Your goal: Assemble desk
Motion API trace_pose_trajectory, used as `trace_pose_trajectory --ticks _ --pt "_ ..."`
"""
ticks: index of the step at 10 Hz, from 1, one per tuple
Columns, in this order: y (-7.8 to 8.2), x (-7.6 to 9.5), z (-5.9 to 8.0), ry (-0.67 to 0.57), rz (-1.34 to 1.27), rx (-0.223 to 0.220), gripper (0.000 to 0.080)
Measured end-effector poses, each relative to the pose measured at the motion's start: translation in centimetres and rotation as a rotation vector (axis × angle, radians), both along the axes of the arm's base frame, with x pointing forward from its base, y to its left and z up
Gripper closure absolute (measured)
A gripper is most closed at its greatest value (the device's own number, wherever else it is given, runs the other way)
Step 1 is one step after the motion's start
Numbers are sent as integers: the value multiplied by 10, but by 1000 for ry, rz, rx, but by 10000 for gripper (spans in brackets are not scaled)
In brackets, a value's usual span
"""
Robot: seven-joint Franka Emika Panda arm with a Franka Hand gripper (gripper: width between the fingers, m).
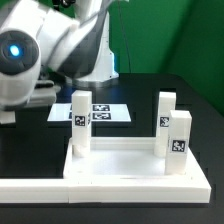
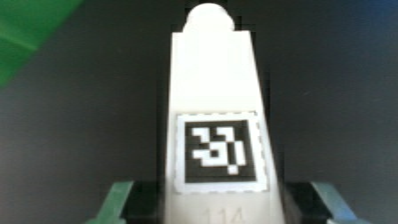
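Note:
The desk's white rimmed top (image 1: 120, 166) lies on the black table in the exterior view. Three tagged block legs stand up from it: one at the left (image 1: 80, 122), two at the right (image 1: 165, 115) (image 1: 180, 142). In the wrist view a further white leg (image 2: 217, 90) runs lengthwise away from the camera, its square tag (image 2: 221, 152) close by and its rounded tip at the far end. My gripper (image 2: 222, 205) is shut on this leg's tagged end, a green fingertip (image 2: 125, 202) on each side. The exterior view cuts off most of the gripper and the held leg.
The arm's white body (image 1: 45, 45) fills the exterior view's upper left. The marker board (image 1: 105, 113) lies flat behind the desk top. A green backdrop (image 1: 170, 40) stands behind the table, and a long white bar (image 1: 30, 188) runs along the front left.

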State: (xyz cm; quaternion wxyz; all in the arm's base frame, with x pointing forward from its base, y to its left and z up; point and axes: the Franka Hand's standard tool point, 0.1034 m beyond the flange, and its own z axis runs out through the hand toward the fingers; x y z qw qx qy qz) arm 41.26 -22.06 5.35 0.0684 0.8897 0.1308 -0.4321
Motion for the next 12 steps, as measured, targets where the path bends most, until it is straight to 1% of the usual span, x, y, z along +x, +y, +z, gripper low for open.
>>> trace_pose_trajectory --ticks 1,2,3,5,6,7,8,9,10,11,12 --pt "2 6 21 -30 -14 12 511" --pt "6 9 36 -65 -22 27 511" --pt "7 10 40 -96 -20 35 511" --pt "5 18 38 -214 -8 58 511" --pt "12 31 49 -276 -10 73 511" --pt "22 54 69 -343 2 89 511" --pt "26 82 90 -418 2 108 511" --pt "31 106 110 -520 -10 151 511" --pt "28 115 127 -596 14 162 509" --pt "26 108 120 -635 13 163 509" --pt "24 110 116 -680 20 178 509"
